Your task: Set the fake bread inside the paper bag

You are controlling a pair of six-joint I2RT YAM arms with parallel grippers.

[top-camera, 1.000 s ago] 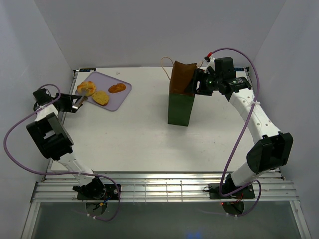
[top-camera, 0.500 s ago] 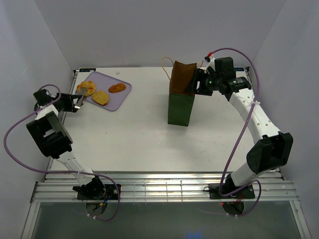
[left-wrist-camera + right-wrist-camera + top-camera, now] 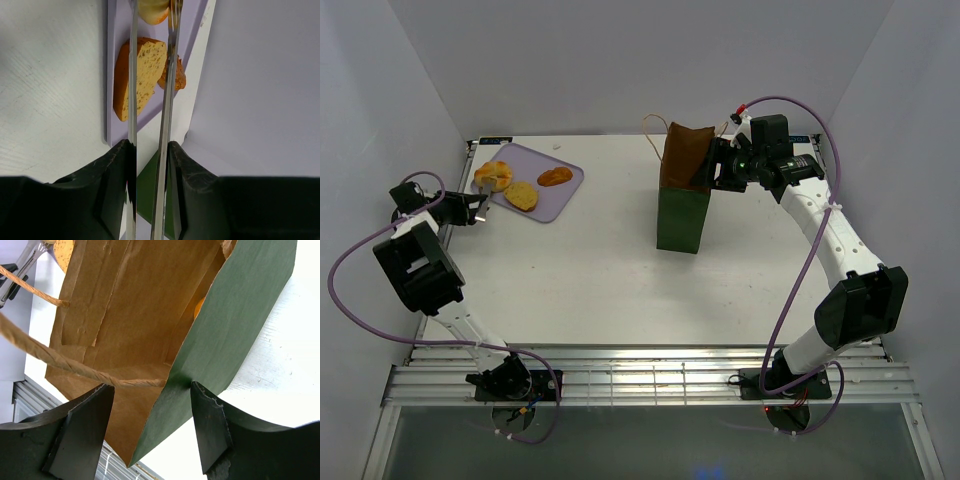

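Observation:
A lumpy bun [image 3: 493, 176], a flat seeded slice [image 3: 521, 195] and a darker brown oval [image 3: 555, 176] of fake bread lie on a lilac tray [image 3: 563, 198] at the far left. My left gripper [image 3: 460, 209] is shut on metal tongs [image 3: 478, 203]. In the left wrist view the tongs [image 3: 132, 100] have their two blades either side of the bun [image 3: 152, 9], past the slice [image 3: 145, 70]. The paper bag [image 3: 680, 215] stands upright mid-table. My right gripper [image 3: 718, 165] stands open astride its rim [image 3: 240, 315], one finger inside. An orange-gold piece [image 3: 199, 307] shows inside.
The bag's string handles [image 3: 75, 367] hang across its mouth. White enclosure walls close in at the left, back and right. The tray sits near the back left corner, close to the left wall.
The tongs' blades have been squeezed closer together around the bun by my left gripper. The right arm and the bag have not moved.

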